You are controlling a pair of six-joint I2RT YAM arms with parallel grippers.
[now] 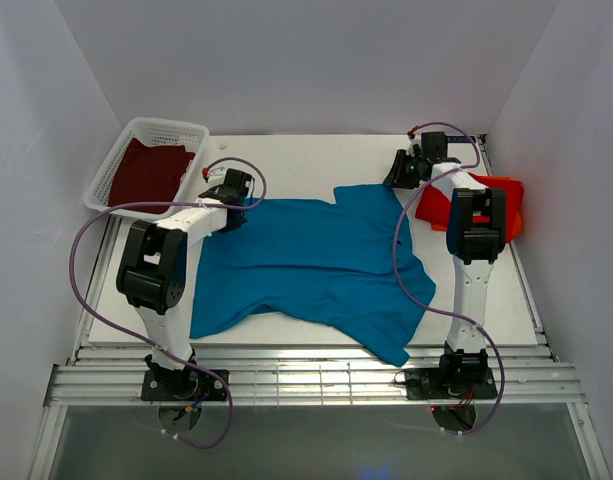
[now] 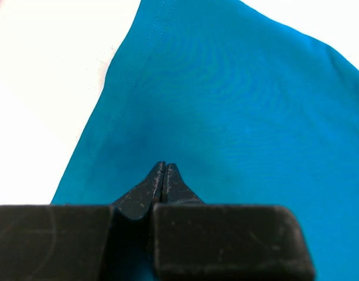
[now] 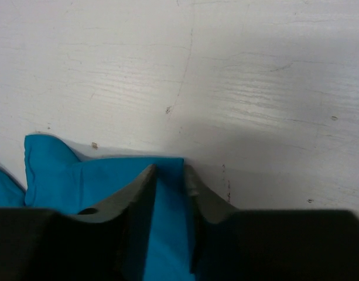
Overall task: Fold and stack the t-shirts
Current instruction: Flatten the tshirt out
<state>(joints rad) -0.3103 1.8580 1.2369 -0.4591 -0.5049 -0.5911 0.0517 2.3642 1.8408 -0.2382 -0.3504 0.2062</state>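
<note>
The teal-blue t-shirt (image 1: pixel 316 260) lies spread across the middle of the table. My left gripper (image 1: pixel 234 188) is at its far left corner. In the left wrist view its jaws (image 2: pixel 163 165) are closed tight with the tips down in the teal cloth (image 2: pixel 238 99). My right gripper (image 1: pixel 401 172) is at the shirt's far right corner. In the right wrist view it (image 3: pixel 168 170) is closing on a fold of the teal cloth (image 3: pixel 56 170) at the cloth's edge. The red-orange t-shirt (image 1: pixel 501 190) lies bunched at the right. The maroon t-shirt (image 1: pixel 146 170) lies in the basket.
The white mesh basket (image 1: pixel 156 125) stands at the far left corner of the table. White walls close in the table on three sides. The near hem of the teal shirt hangs close to the table's front edge (image 1: pixel 306 345).
</note>
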